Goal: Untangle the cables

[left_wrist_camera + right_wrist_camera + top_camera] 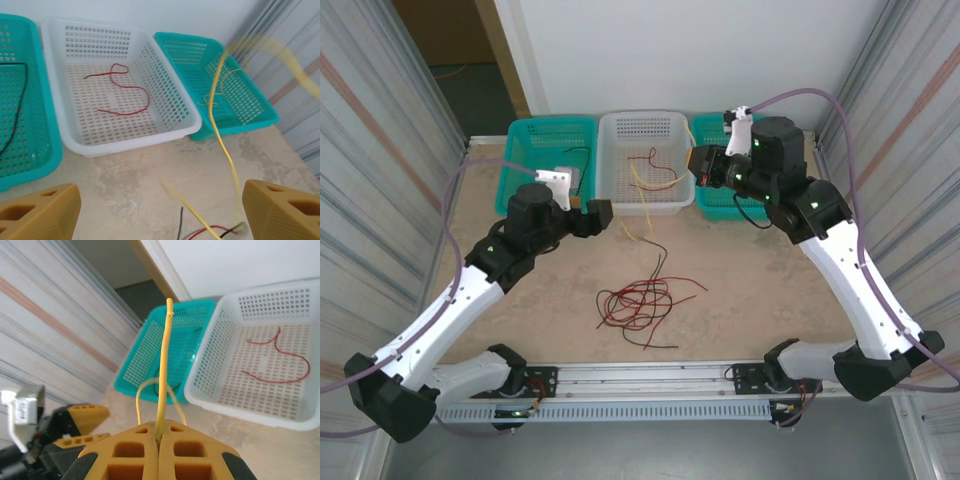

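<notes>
My right gripper [698,166] hangs over the right rim of the white basket [610,190] and is shut on a pale yellow cable [164,355]. The yellow cable [638,180] droops across the basket to the table. It crosses the left wrist view [220,125] beside the right finger. My left gripper [598,215] is open just in front of the white basket, nothing between its fingers [282,210]. A tangle of red and black cables [635,300] lies mid-table. One red cable [120,92] lies in the white basket.
A teal basket [535,135] at the back left holds a black cable [20,100]. Another teal basket [250,95] stands at the back right with a yellow cable in it. Corrugated walls close in both sides.
</notes>
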